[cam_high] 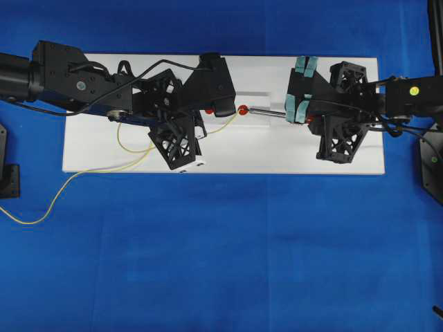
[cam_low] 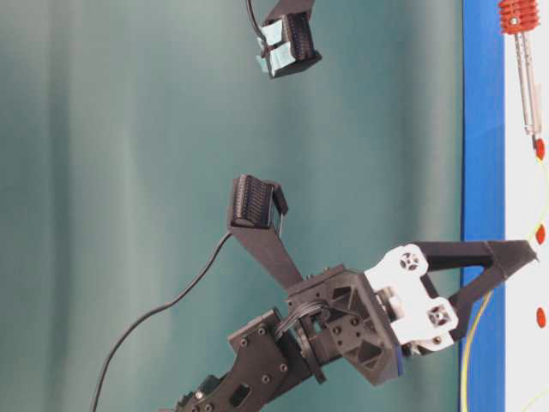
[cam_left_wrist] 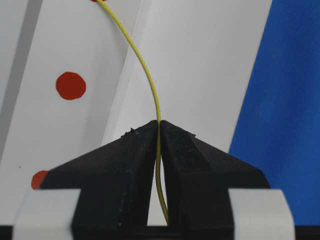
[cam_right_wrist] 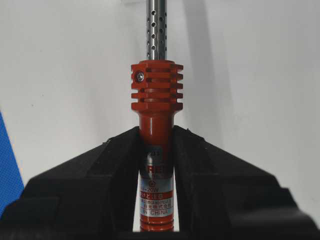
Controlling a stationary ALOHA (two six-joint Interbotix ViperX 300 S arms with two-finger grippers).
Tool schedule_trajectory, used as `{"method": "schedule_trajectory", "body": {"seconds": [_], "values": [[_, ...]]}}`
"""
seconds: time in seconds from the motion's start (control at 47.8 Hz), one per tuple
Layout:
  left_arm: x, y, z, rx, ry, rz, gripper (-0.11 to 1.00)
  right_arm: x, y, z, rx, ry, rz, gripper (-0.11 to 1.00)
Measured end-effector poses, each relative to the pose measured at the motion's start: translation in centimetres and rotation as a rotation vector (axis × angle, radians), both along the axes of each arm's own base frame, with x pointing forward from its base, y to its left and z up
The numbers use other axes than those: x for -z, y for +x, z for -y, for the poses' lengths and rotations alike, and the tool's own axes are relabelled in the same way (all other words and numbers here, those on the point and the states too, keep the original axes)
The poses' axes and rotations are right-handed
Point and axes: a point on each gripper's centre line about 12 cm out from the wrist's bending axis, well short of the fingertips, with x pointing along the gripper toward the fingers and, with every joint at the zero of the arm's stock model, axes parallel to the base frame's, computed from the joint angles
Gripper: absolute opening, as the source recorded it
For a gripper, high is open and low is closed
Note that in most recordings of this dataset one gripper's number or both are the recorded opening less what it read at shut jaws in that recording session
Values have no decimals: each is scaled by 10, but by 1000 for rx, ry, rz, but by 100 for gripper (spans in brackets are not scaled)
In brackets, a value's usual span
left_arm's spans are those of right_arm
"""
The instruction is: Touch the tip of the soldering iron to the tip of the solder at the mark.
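Clearly, your left gripper (cam_left_wrist: 159,131) had its jaws pinched on the solder (cam_left_wrist: 145,70); your right gripper (cam_right_wrist: 156,137) clamped the soldering iron (cam_right_wrist: 156,100) handle between its jaws.

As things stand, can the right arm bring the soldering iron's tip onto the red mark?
Probably yes: the right end effector grips the soldering iron, its tip already at the red mark, with bare white board around it.

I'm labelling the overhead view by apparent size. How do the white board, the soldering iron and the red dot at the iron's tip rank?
Largest to smallest:
1. white board
2. soldering iron, part hidden by the right gripper
3. red dot
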Motion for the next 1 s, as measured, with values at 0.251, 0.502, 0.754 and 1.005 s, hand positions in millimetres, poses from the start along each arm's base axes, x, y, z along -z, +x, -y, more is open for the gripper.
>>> {"method": "schedule_trajectory", "body": {"seconds": [0.251, 0.502, 0.754, 1.005], "values": [[0, 0, 0, 1, 1, -2, 3, -3, 0, 1, 2, -3, -23, 6], [0, 0, 0, 4, 3, 0, 3, -4, 1, 1, 0, -4, -24, 6], [1, 2, 0, 7, 5, 0, 3, -4, 1, 1, 0, -4, -24, 6], [0, 3, 0, 7, 6, 1, 3, -4, 1, 1, 1, -4, -24, 6]]}}
